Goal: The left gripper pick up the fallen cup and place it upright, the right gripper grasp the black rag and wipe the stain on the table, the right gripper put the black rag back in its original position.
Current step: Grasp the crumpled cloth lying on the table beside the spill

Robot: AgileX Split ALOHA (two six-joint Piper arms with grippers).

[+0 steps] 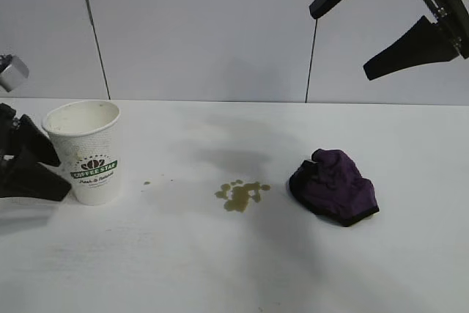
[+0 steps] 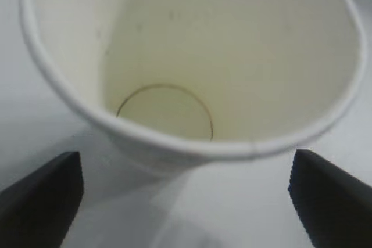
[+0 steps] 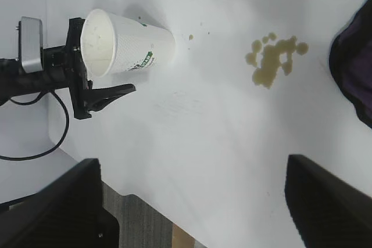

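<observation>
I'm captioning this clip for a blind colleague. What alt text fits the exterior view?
A white paper cup stands upright at the left of a white table, the open left gripper beside it. An olive-brown stain lies mid-table, a bunched black rag to its right. The open right gripper hangs above the rag.

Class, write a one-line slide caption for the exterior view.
Cup upright beside the open left gripper; stain and rag wait under the raised right gripper.

Left claw (image 1: pixel 33 163) low, open, right claw (image 1: pixel 381 31) raised, open
</observation>
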